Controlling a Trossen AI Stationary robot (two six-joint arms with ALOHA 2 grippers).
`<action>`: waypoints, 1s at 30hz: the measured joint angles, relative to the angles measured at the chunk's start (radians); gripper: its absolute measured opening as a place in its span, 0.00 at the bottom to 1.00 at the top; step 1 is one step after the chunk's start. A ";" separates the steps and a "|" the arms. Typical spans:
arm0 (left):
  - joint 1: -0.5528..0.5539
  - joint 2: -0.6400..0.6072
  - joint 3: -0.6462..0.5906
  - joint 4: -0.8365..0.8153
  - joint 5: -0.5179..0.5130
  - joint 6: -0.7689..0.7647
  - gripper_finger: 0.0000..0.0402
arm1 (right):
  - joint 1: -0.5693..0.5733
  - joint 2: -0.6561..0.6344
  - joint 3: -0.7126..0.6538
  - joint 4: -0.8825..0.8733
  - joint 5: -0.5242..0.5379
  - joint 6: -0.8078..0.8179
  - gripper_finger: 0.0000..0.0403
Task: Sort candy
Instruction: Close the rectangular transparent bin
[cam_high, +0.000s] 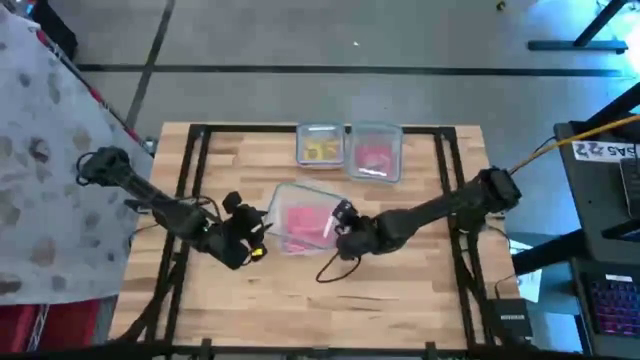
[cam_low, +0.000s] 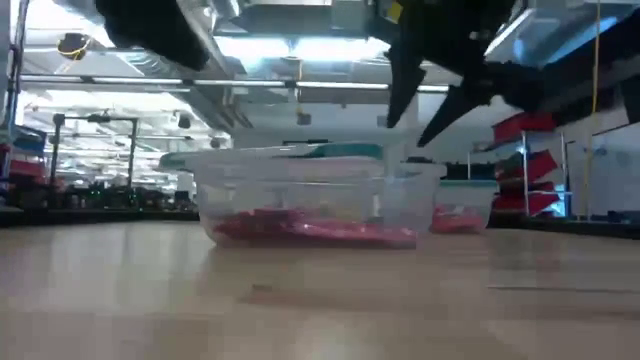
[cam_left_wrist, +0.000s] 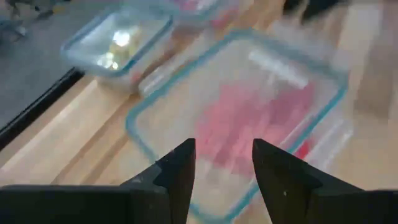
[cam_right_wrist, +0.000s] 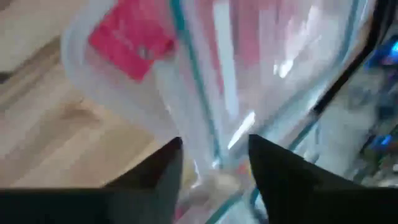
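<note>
A large clear tub with a teal rim (cam_high: 300, 195) stands flat on the table's middle. It holds flat pink-red candy packets (cam_high: 303, 222), seen through its wall in the low view (cam_low: 320, 230). My left gripper (cam_high: 250, 238) is at the tub's left side, open, looking over its rim (cam_left_wrist: 140, 134) at the pink candy (cam_left_wrist: 249, 124). My right gripper (cam_high: 343, 222) is open at the tub's right edge, fingers pointing down. Its fingertips (cam_low: 397, 118) stand just above the tub in the low view, and the teal rim (cam_right_wrist: 186, 56) runs between them in the right wrist view.
Two small clear tubs stand side by side toward the far edge, one with yellow pieces (cam_high: 320, 148), one with pink candy (cam_high: 375, 158). A black cable (cam_high: 330, 272) loop hangs from the right gripper. Black frame rails (cam_high: 190, 170) run along the table's sides. Bare wood (cam_high: 300, 310) lies nearer.
</note>
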 joint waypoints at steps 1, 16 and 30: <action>-0.011 -0.001 0.000 -0.058 0.002 -0.065 0.36 | 0.000 0.000 0.017 -0.059 -0.004 0.092 0.56; -0.118 -0.001 -0.208 -0.214 0.088 -0.668 0.34 | 0.019 -0.142 -0.389 0.141 -0.117 1.067 0.58; -0.059 -0.001 -0.510 0.444 -0.077 -0.483 0.33 | 0.018 -0.016 -0.641 0.963 0.015 1.382 0.49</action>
